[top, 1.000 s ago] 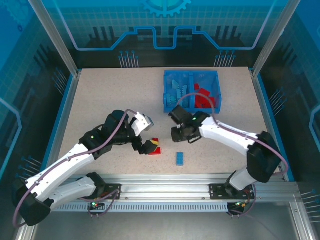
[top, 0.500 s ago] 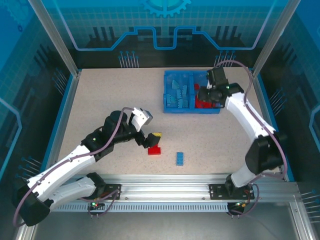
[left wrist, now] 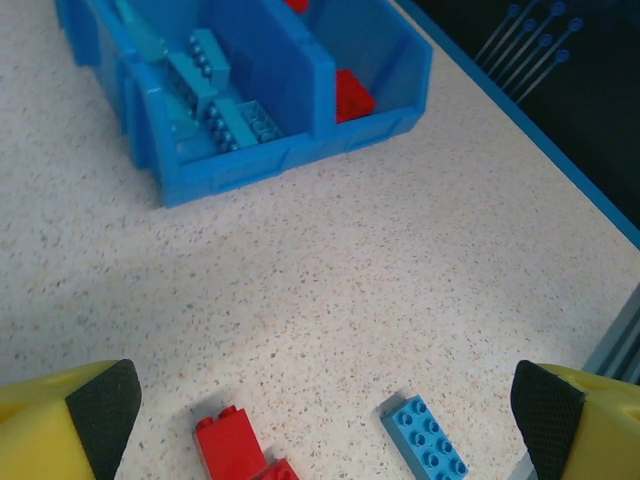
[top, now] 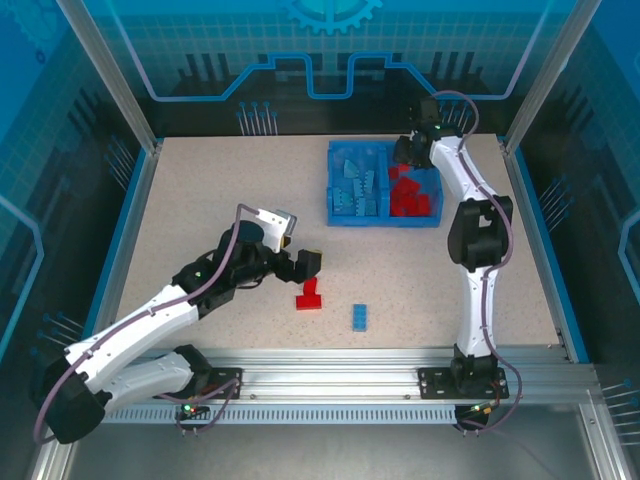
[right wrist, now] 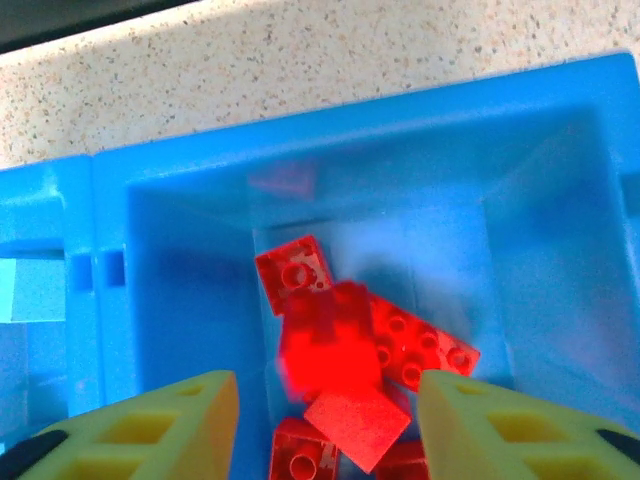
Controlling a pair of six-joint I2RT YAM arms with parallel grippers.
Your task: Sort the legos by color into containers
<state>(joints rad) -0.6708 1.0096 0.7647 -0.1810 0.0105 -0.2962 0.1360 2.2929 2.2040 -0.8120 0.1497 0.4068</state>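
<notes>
The blue bin (top: 384, 219) stands at the back right of the table. Its left compartment holds light blue legos (top: 356, 185), its right one red legos (top: 411, 197). My right gripper (top: 407, 154) hangs open over the right compartment. In its wrist view a blurred red brick (right wrist: 330, 342) is between the spread fingers, above the red pile in the bin (right wrist: 560, 250). My left gripper (top: 302, 264) is open well above a red lego (top: 310, 296) on the table. A blue lego (top: 359, 317) lies to its right. The left wrist view shows the red lego (left wrist: 233, 449) and the blue lego (left wrist: 425, 441) between its fingers.
Blue raised edges border the table on the left (top: 128, 230) and right (top: 535, 230). The aluminium rail (top: 330, 380) with the arm bases runs along the near edge. Bare speckled tabletop (top: 220, 190) lies left of the bin.
My right arm swung from the table's middle up to the bin's right compartment and its jaws opened, with a red brick dropping. My left gripper shifted slightly towards the back of the table.
</notes>
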